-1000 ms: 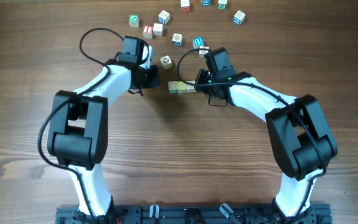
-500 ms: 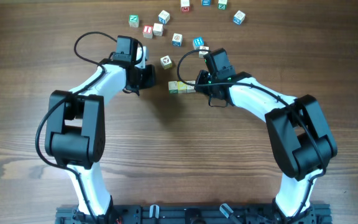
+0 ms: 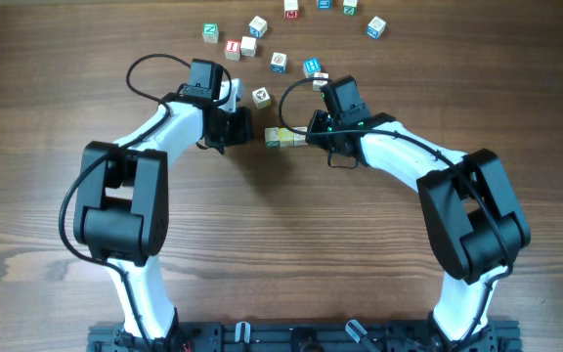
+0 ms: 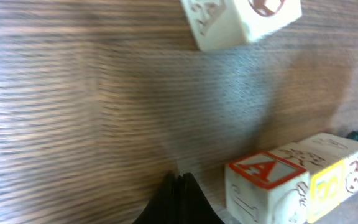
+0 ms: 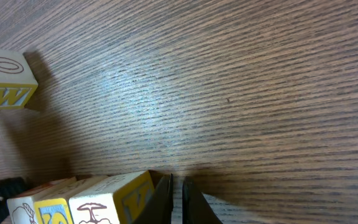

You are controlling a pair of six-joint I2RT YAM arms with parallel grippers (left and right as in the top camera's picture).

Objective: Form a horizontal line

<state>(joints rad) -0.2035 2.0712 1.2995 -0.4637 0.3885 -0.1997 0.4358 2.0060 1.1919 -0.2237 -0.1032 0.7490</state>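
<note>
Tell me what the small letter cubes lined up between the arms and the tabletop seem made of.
Row of small pale letter cubes: probably wood, matte and unvarnished-looking. It has pale faces with rounded edges and printed red and yellow panels. Brown tabletop: wood or wood-look laminate. It shows long streaked grain and a slight sheen, so which one stays open.

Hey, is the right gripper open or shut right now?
Shut. On the right gripper the jaws almost touch, nothing between them, beside the cube row.
</note>
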